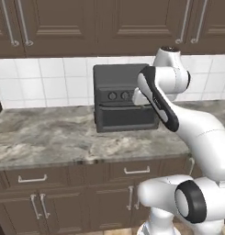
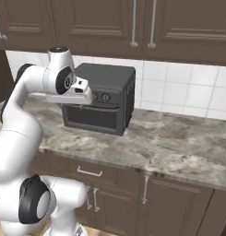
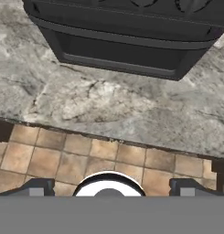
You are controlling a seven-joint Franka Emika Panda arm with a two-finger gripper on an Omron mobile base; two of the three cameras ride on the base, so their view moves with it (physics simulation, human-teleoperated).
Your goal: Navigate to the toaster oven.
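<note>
The toaster oven [image 1: 117, 115] is a small dark-grey box that stands on the marble counter [image 1: 40, 133] against the tiled wall, straight ahead of the base. Round knobs run above its dark window door. In the right base view the toaster oven [image 2: 101, 116] sits just behind my hand. The hand view looks down on the toaster oven [image 3: 122, 45], showing its door and bar handle at the top. My gripper [image 3: 112, 188] hangs in front of the oven above the counter's front edge. It is open, with nothing between its fingertips [image 3: 38, 187].
Dark brown wall cabinets [image 1: 109, 23] hang above the counter, with drawers and doors [image 1: 86, 193] below it. Bare marble counter [image 2: 179, 147] stretches to either side of the oven. Tan floor tiles [image 3: 109, 157] lie under the hand.
</note>
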